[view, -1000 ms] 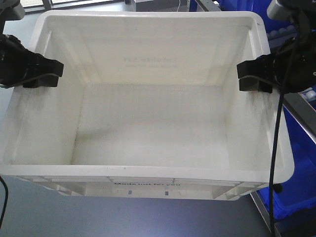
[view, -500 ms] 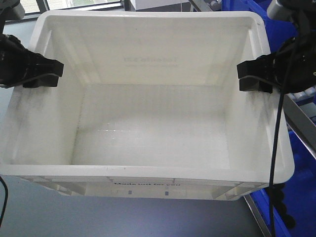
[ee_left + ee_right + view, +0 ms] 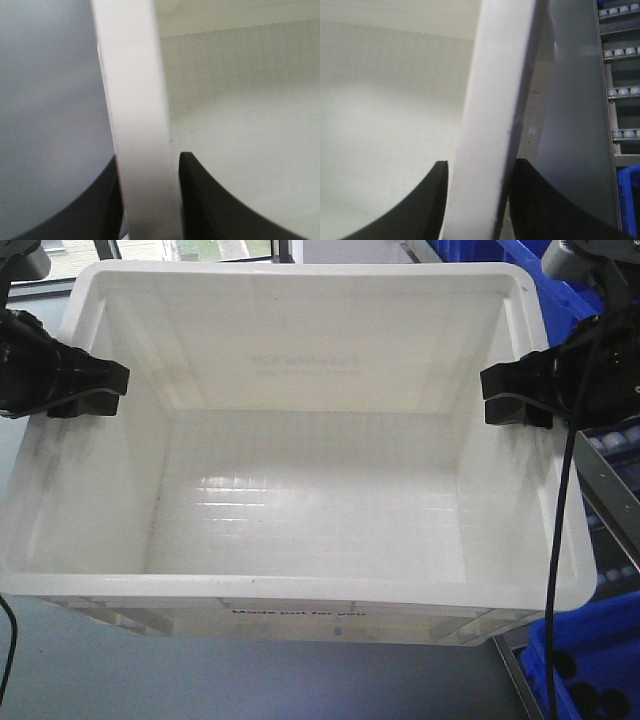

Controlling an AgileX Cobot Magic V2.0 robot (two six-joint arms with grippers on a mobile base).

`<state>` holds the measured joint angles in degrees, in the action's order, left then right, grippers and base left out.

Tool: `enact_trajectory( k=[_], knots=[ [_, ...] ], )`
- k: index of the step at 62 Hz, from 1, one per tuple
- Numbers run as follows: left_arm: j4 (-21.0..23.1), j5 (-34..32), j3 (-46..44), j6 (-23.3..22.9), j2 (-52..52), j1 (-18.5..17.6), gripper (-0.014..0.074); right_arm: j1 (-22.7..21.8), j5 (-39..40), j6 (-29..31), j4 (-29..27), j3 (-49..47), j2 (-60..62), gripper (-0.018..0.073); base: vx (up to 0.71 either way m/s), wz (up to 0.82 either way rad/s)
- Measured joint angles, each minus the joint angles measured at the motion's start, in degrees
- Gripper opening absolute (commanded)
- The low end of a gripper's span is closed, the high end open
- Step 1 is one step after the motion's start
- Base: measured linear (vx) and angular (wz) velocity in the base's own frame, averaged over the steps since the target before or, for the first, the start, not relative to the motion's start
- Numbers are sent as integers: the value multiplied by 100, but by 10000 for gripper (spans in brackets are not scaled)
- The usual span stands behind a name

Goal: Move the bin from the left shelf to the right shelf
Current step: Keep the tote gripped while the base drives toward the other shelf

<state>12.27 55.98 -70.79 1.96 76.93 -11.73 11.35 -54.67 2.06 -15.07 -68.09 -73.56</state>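
The large white bin (image 3: 310, 510) fills the front view, empty inside, with faint black print on its far wall and front face. My left gripper (image 3: 85, 390) is shut on the bin's left rim (image 3: 137, 115), one black finger on each side of it. On the opposite side my right gripper (image 3: 515, 398) clamps the right rim (image 3: 497, 120) the same way. The bin hangs between the two arms above a grey surface (image 3: 250, 680).
Blue plastic bins (image 3: 590, 660) sit at the lower right, beside a grey shelf frame (image 3: 605, 480). Roller tracks of the shelf (image 3: 620, 50) show past the right rim. More blue bins (image 3: 500, 252) stand at the top right, windows at the top left.
The bin stays fixed between the grippers while the background slides: the blue bins at lower right have shifted down and right, and the shelf rollers have come into view at the right.
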Motion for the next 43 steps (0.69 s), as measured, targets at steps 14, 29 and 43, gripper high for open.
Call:
enact_trajectory(
  k=[14,29,43],
  knots=[
    [0,0,0,0,0,0,-8,0,0,0,0,0,0,-4,29,30],
    [0,0,0,0,0,0,-8,0,0,0,0,0,0,-4,26,38],
    [0,0,0,0,0,0,-8,0,0,0,0,0,0,-4,25,39]
  ],
)
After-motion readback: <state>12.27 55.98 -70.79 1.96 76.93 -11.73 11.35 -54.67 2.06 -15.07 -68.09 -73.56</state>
